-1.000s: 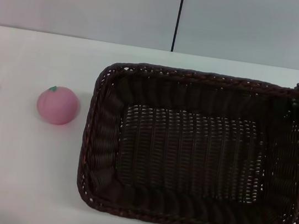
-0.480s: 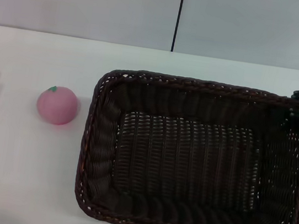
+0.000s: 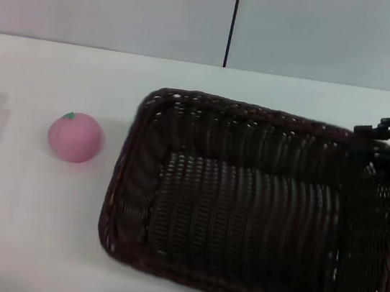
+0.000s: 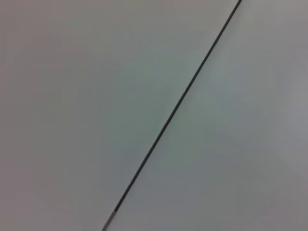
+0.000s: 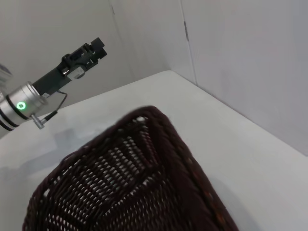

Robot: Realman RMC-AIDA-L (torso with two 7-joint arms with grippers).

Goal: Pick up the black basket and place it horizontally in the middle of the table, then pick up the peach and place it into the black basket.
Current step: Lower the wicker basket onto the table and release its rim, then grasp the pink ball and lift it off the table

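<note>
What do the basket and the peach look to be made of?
The black basket: woven wicker or rattan-like strands, very dark brown, with open gaps in the weave and a braided rim. The peach: smooth matte pink, probably foam or soft plastic; uniform colour suggests a toy.

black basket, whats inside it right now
Nothing: the black basket shows only its bare woven floor. The peach sits outside on the table. Whatever lies under the basket is hidden.

Head view: looking forward and down from above, taking in the white table, the black basket and the back wall.
Left wrist view: facing only a wall panel seam, close.
Right wrist view: hovering near the basket's rim, looking across the table.
Shared: head and right wrist views both showing basket, table.
</note>
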